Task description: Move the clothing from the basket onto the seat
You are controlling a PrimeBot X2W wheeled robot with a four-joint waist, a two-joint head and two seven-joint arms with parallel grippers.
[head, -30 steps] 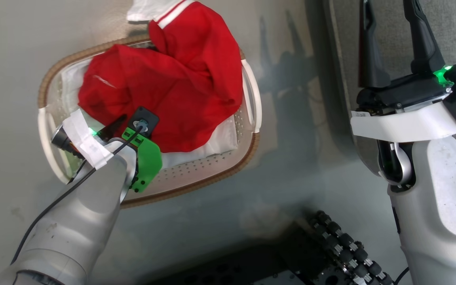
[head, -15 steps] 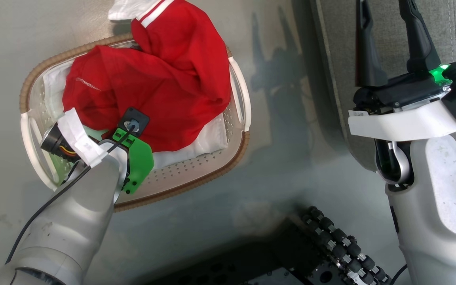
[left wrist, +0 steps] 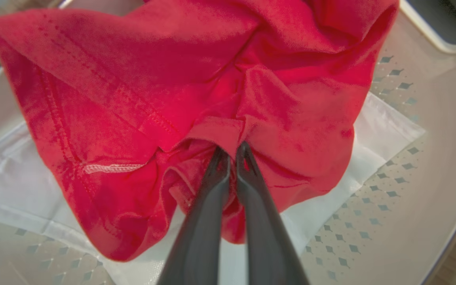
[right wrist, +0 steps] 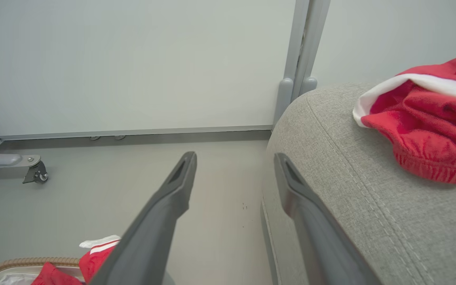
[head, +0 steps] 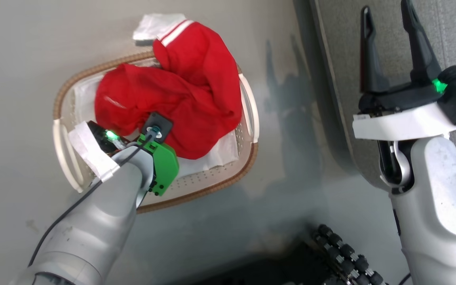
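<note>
1. The left gripper [left wrist: 232, 149] has its two fingers pressed together on a fold of the clothing [head: 180, 103], pinching red fabric at the very tips.
2. The clothing lies heaped in the basket [head: 212, 186] on a white sheet [left wrist: 378, 130]. One striped end spills over the rim at 12 o'clock in the head view.
3. In that view the heap's long axis runs roughly from 8 o'clock to 1 o'clock, and the pinch sits at its 7 o'clock end. A lift would likely trail most of the garment below the fingers.
4. The seat [head: 449, 31] lies at about 3 o'clock from the basket, well apart from the pinch. By my judgement the coming move is a lift and then a carry toward 3 o'clock. The left arm is the one at the clothing, while the right is nearer the seat.
5. The left forearm enters from 7 o'clock and reaches toward 1 o'clock. Its wrist is over the basket's near-left end, with the fingers angled down into it.
6. The right gripper [head: 386, 8] hangs by the seat's edge with its fingers spread wide, holding nothing and pointing to 12 o'clock.
7. A second red garment [right wrist: 430, 138] already lies on the seat.
</note>
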